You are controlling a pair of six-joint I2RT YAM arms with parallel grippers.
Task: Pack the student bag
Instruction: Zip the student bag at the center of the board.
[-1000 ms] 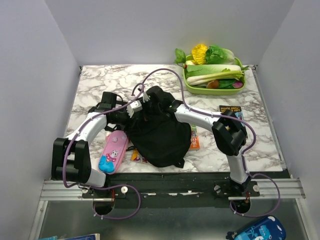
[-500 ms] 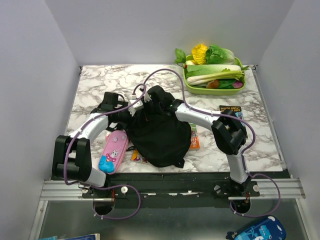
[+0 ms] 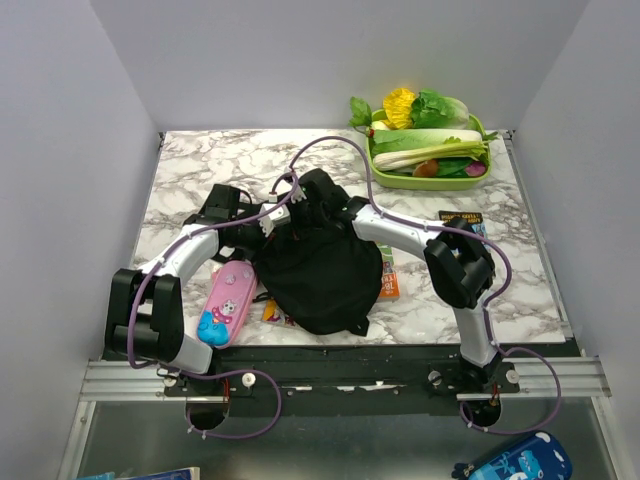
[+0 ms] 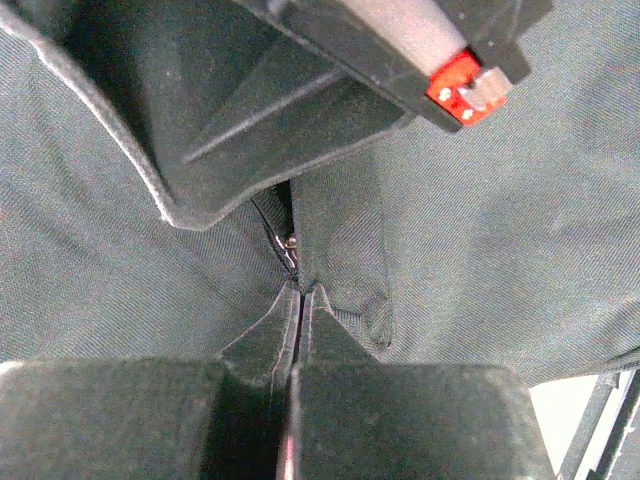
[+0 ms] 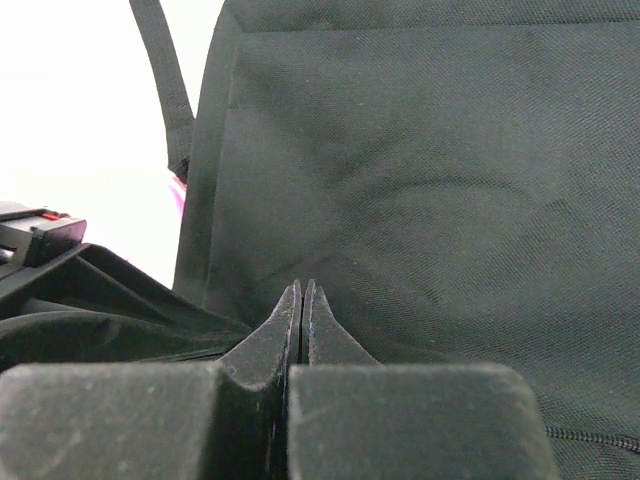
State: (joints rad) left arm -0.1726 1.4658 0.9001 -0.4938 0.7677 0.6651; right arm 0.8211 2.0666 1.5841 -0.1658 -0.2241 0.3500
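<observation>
Left gripper (image 4: 300,290) closed, right gripper (image 5: 302,287) closed — arms bent inward

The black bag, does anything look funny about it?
Yes. The student bag lies crumpled on top of other things. An orange book pokes out under its right edge and a colourful one under its near left edge. They're trapped beneath, not inside.

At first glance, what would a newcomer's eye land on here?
The black student bag mid-table, with the left end effector and right end effector shut against its far edge. Then the pink pencil case left of it and the green vegetable tray in the far right corner.
</observation>
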